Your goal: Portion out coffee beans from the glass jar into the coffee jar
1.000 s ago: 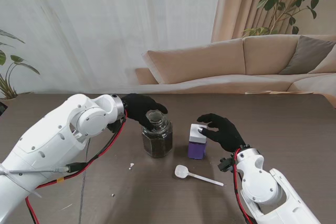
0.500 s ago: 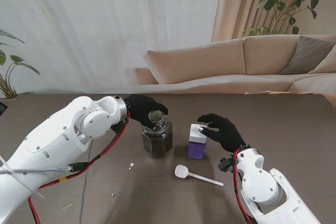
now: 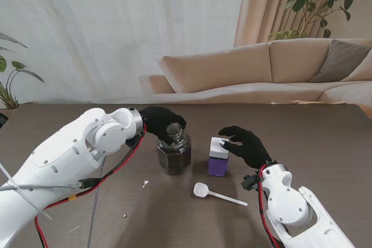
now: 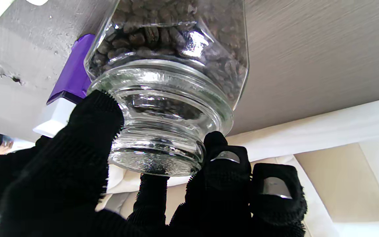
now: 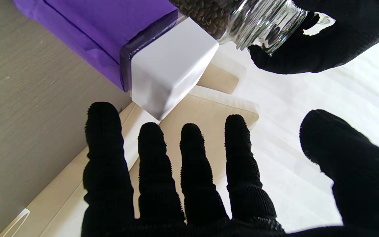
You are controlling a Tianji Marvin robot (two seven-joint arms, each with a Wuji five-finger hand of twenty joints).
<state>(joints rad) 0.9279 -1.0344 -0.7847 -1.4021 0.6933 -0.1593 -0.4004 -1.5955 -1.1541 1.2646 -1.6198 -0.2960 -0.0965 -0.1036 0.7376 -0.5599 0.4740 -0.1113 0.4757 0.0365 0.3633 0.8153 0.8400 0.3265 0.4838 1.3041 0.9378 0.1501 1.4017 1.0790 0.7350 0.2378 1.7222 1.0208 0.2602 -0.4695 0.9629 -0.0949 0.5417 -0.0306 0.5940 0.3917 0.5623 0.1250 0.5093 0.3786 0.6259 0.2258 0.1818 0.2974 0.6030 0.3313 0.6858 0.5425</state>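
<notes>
Glass jar (image 3: 173, 154) of beans sits mid-table, purple coffee jar (image 3: 219, 157) at its 3 o'clock. Left hand (image 3: 161, 121) has crept further over the lid — fingers now pinching it, ready to open. Right hand (image 3: 246, 145) hovers, fingers spread.

Glass jar (image 3: 173, 154) far rim hidden behind left hand (image 3: 158, 119). Jar base cut off in left wrist view. Small specks on tabletop (image 3: 325, 137) too small to identify.

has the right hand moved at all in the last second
No. The right hand sits in the same spot beside the purple coffee jar, fingers spread over its white lid.
</notes>
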